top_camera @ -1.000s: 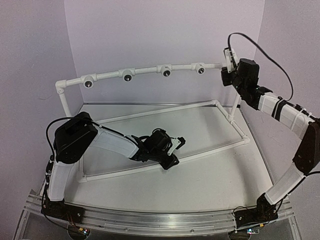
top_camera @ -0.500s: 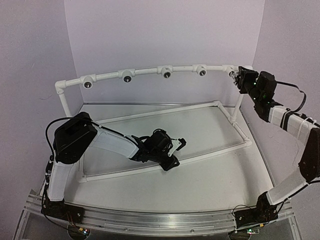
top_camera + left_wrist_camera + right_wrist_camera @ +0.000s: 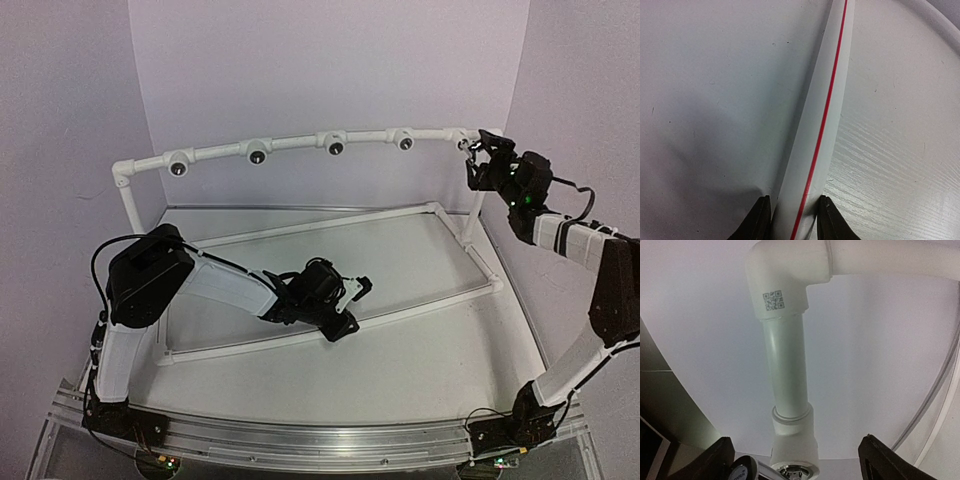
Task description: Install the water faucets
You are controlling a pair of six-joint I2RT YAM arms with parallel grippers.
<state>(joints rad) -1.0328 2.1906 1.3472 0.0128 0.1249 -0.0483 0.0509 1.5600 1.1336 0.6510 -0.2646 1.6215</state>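
The white pipe frame (image 3: 290, 142) carries several round fittings with dark holes along its top bar. My right gripper (image 3: 479, 158) is at the bar's right end and stands open. In the right wrist view its fingers (image 3: 721, 460) are spread wide on either side of a white fitting (image 3: 792, 440). A shiny silver water faucet (image 3: 794, 473) sits in that fitting's mouth, with its round handle (image 3: 740, 473) to the left. Neither finger touches it. My left gripper (image 3: 345, 305) is low on the table, shut on the frame's base pipe (image 3: 825, 115), a white tube with a red stripe.
The frame's base pipes (image 3: 330, 222) form a rectangle on the white table. Its upright posts stand at the back left (image 3: 130, 210) and back right (image 3: 472, 215). The purple walls close in behind the bar and to the right. An elbow with a QR code (image 3: 777, 285) tops the pipe above the fitting.
My right gripper swung round at the bar's right end, then opened its jaws and let go of the faucet. The left arm has not moved.
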